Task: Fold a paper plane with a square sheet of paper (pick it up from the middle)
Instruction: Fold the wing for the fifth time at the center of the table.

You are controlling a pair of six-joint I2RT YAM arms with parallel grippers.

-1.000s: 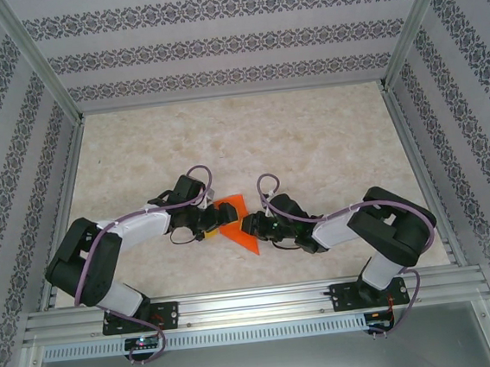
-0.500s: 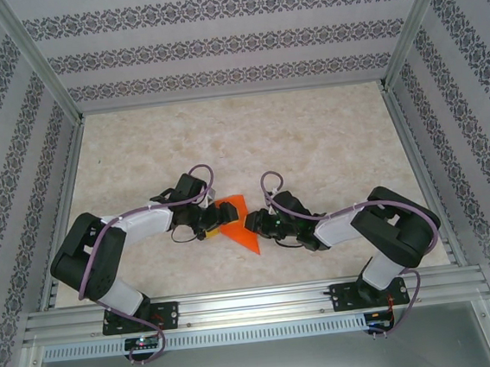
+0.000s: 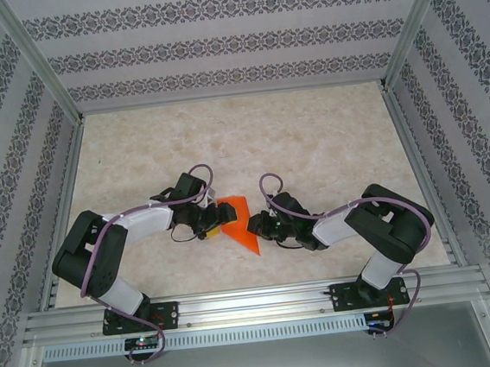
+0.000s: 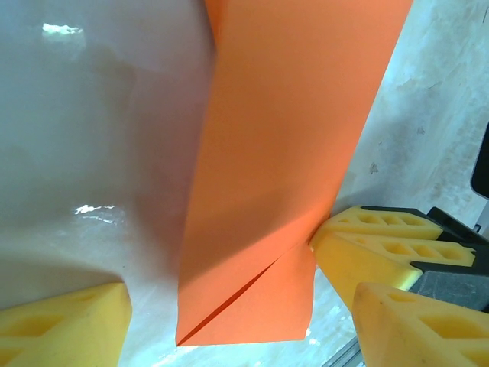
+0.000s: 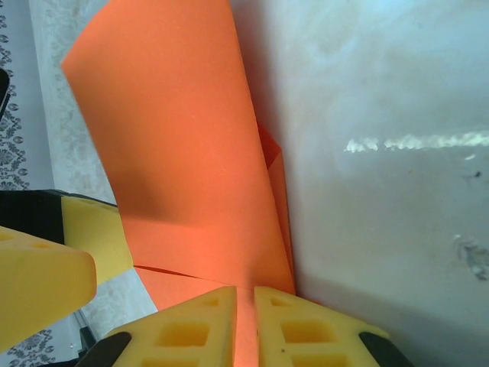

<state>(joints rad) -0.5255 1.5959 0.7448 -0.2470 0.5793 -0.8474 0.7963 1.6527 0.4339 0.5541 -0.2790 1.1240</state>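
The square sheet of paper (image 3: 247,240) is bright orange and folded into a narrow pointed paper plane shape, its tip towards the near edge of the table. In the left wrist view the paper (image 4: 283,153) shows a diagonal crease, and it lies between the wide-apart fingers of my left gripper (image 4: 237,329), which is open. My right gripper (image 5: 246,329) is slightly open at an edge of the paper (image 5: 183,153), with a thin orange strip showing between its yellow pads. In the top view the left gripper (image 3: 220,216) and the right gripper (image 3: 253,227) face each other across the paper.
The pale marbled table (image 3: 310,134) has patterned walls and aluminium rails on three sides. A yellow finger of the right gripper (image 4: 374,245) touches the paper's edge close to my left gripper's right finger. The far half of the table offers free room.
My left gripper's jaws have narrowed a little around the paper. The right arm has shifted slightly, not yet holding the paper, which stays in about the same place.
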